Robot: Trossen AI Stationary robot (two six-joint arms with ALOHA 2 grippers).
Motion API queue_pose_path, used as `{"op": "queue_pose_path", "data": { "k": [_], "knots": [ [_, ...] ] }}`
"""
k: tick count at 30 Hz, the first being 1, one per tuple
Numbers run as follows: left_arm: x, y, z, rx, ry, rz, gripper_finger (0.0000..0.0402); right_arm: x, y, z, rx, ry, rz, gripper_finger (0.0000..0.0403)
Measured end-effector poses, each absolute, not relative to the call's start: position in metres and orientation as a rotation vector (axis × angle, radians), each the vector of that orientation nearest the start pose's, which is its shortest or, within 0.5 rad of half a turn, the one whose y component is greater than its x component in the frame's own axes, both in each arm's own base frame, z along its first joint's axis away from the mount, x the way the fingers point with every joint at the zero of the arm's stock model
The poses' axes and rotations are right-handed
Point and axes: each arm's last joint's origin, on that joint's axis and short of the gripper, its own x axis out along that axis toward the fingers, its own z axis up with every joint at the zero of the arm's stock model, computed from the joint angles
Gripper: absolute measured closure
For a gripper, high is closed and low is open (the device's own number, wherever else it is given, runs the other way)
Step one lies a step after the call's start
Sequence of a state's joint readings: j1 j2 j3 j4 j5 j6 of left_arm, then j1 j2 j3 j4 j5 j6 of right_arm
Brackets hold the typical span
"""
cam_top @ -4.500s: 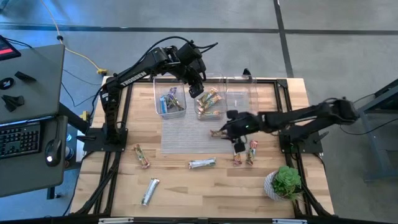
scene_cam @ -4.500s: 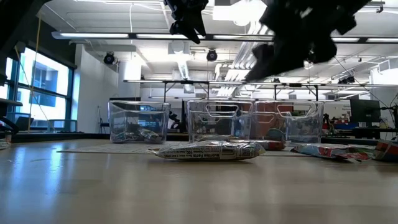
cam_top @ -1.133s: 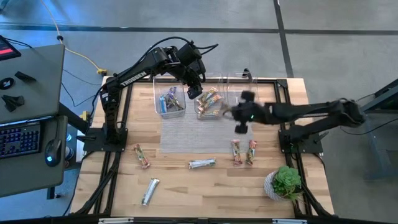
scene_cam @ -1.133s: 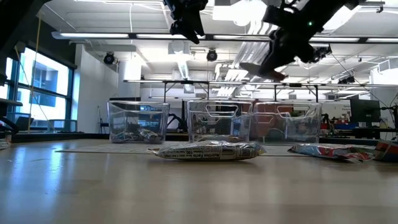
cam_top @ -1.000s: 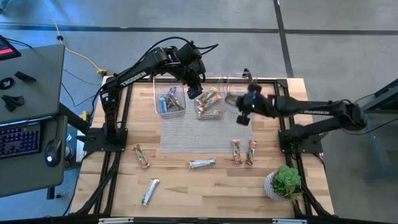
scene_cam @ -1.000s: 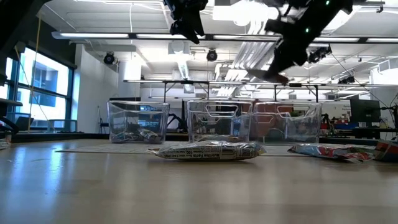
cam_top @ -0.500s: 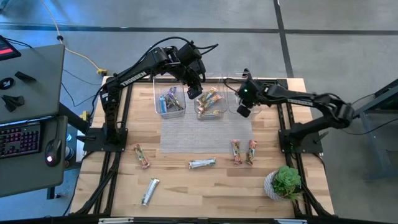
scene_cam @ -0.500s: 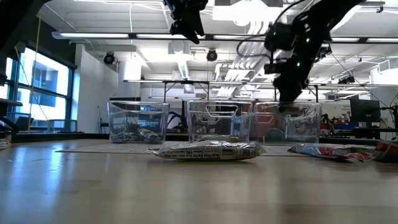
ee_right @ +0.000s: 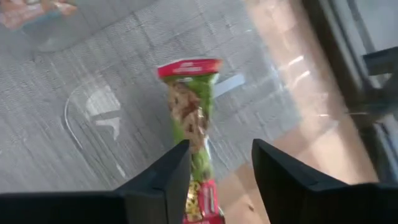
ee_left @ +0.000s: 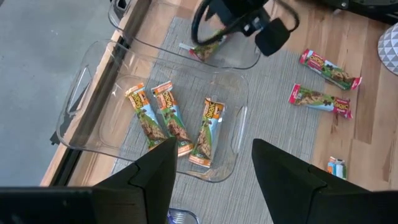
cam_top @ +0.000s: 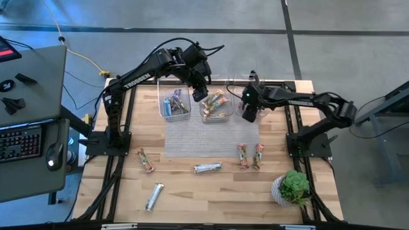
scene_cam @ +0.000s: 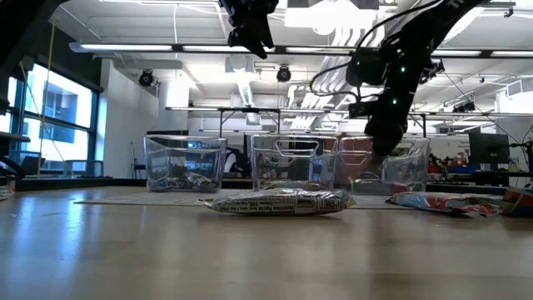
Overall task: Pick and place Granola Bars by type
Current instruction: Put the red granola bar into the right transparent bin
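The right end effector [cam_top: 248,113] hangs over the rightmost clear bin [cam_top: 255,91] at the far side of the table [cam_top: 185,191]. Its fingers [ee_right: 163,180] are spread, with a red-and-green granola bar [ee_right: 191,134] lying loose on the bin floor between and beyond them (the wrist view shows it lengthwise, touching neither finger). So that end effector is released, and the bar rests inside the right bin.

The left end effector [cam_top: 199,93] hovers high above the gap between the left bin [cam_top: 161,108] and the middle bin [cam_top: 204,116], its fingers [ee_left: 152,171] parted and empty. Below it, the middle bin holds three orange-green granola bars [ee_left: 174,121] lying side by side. The left bin holds several purple and silver bars [cam_top: 175,103].

All three bins sit on a grey woven mat [cam_top: 198,140]. Near the mat's right edge, two more red-green bars [cam_top: 250,156] lie close together on the bare wood. A silver bar [cam_top: 208,168] lies just near of the mat, another silver bar [cam_top: 154,196] sits near the front left, and an orange-green bar [cam_top: 146,160] lies by the left side. A green potted plant [cam_top: 293,186] stands at the near right corner.
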State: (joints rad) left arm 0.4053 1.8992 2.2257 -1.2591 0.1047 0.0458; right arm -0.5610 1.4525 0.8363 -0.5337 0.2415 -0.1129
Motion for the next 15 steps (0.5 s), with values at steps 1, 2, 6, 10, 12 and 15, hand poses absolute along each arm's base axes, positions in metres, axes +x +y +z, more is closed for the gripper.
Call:
{"op": "queue_pose_path", "data": {
  "k": [1,2,6,10,12,15],
  "knots": [
    [0.346,0.145,0.411,-0.193,0.911,0.257,0.0199,0.218,-0.144,0.190,0.074,1.190,-0.655,0.0247],
    [0.346,0.145,0.411,-0.192,0.911,0.257,0.0199,0.216,-0.141,0.196,0.056,1.171,-0.668,0.0247],
    [0.346,0.145,0.411,-0.192,0.911,0.256,0.0199,0.208,-0.127,0.221,-0.012,1.100,-0.695,0.0247],
    [0.346,0.145,0.411,-0.192,0.911,0.256,0.0199,0.196,-0.106,0.247,0.118,0.944,-0.706,0.0247],
    [0.346,0.145,0.411,-0.192,0.911,0.256,0.0199,0.189,-0.094,0.257,0.191,0.895,-0.658,0.0246],
    [0.346,0.145,0.411,-0.192,0.910,0.256,0.0199,0.180,-0.073,0.266,0.225,0.891,-0.511,0.0247]
  ]
}}
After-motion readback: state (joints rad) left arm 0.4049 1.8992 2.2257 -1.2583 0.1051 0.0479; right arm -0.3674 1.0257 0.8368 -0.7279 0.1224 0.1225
